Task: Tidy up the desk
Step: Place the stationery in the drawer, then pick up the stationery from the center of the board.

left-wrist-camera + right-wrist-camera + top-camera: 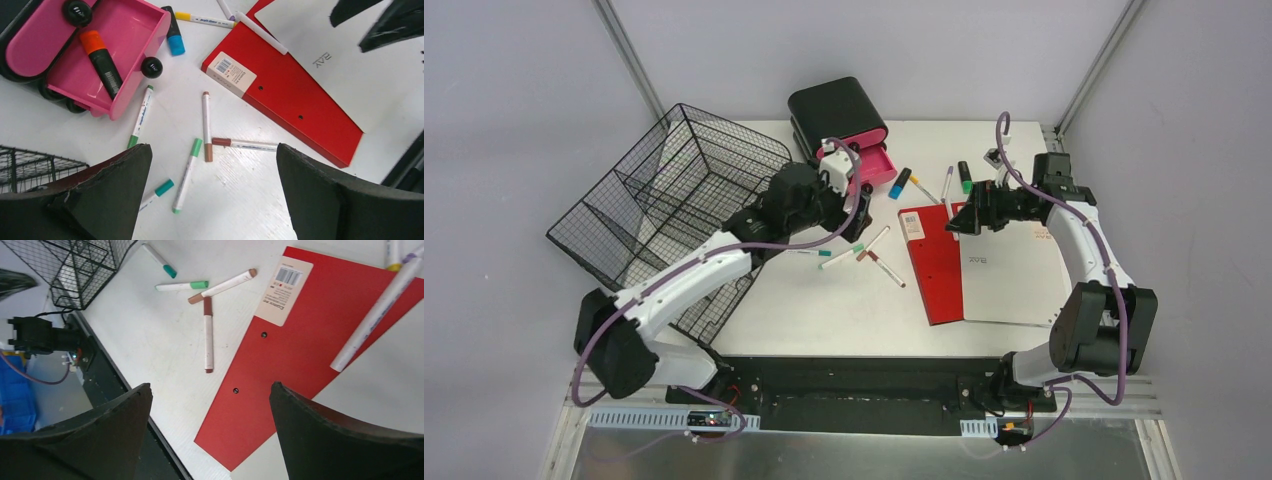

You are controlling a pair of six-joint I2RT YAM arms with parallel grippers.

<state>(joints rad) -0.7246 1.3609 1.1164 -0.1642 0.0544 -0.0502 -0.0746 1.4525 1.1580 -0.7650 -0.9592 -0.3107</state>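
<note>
- Top view: the desk [824,300] is white and fills the middle. Its long axis runs left-right, with the near long edge at the arm bases and the far edge at the back wall.
- Wire basket [674,190] sits tilted on the left edge. Black drawer box [836,108] is at the far edge, with its pink drawer [879,165] pulled out.
- Red-and-white binder [944,265] lies right of centre, with loose markers between it and the basket. The bare strip is the near-centre area, in front of the markers.
- Left gripper [844,215] is beside the drawer and right gripper [959,222] is over the binder's far end. Both are spread, holding nothing.
- Left wrist: left gripper [212,150] has its jaws wide apart and empty, above bare desk [240,200] and scattered markers. An orange highlighter [102,60] lies inside the pink drawer [135,30], and a blue highlighter [174,37] is just outside it.
- Right wrist: right gripper [210,386] is wide and empty, over the binder [300,340]. The desk [150,340] near edge runs diagonally at lower left, with the basket [75,270] corner at top left.
</note>
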